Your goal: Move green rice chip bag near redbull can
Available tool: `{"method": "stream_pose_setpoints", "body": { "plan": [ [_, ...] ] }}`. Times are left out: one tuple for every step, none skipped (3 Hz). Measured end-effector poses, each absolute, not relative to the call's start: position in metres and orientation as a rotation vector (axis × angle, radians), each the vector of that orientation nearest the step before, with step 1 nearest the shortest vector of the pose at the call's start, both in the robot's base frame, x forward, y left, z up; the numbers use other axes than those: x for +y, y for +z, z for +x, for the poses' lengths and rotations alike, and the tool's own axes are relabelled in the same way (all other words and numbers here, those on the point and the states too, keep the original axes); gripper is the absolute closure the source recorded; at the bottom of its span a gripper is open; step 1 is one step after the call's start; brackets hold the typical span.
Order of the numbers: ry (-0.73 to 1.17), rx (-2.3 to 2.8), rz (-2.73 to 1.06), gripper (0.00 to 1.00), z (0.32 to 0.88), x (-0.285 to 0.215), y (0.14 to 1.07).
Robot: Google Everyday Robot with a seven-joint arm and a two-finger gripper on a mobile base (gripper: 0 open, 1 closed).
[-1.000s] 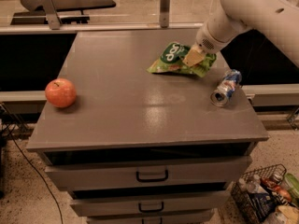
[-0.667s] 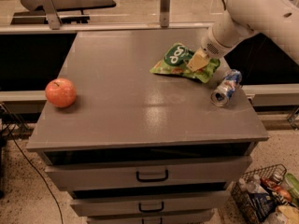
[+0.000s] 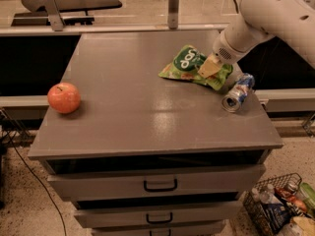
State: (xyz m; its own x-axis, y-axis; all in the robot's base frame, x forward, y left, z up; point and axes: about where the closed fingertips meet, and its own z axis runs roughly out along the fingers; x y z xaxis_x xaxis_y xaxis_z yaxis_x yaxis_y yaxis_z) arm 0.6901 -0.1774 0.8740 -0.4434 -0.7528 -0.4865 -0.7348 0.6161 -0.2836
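Observation:
The green rice chip bag [image 3: 189, 64] lies on the grey cabinet top [image 3: 138, 102], right of centre, its dark-green round logo facing up. My gripper [image 3: 210, 68] comes in from the upper right on a white arm and sits on the bag's right half, its tan fingers pressed on the bag. The redbull can [image 3: 237, 92] lies on its side just right of the bag, near the right edge, its silver rim toward the front. Bag and can are a small gap apart.
A red apple [image 3: 64, 97] sits at the top's left edge. Below the top are drawers with black handles [image 3: 160, 185]. A wire basket of items [image 3: 283, 208] stands on the floor at lower right. A rail with posts [image 3: 172, 9] runs behind.
My gripper and the green bag have shifted a little to the right and toward the front, closer to the can. The can and the apple have not moved.

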Motion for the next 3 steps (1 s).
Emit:
{"method": "stream_pose_setpoints", "body": {
  "plan": [
    [-0.01, 2.259, -1.157, 0.13, 0.687, -0.178, 0.875],
    [0.003, 2.245, -1.138, 0.0, 0.685, -0.185, 0.884],
    [0.038, 2.2, -1.117, 0.0, 0.683, -0.191, 0.9]
  ]
}}
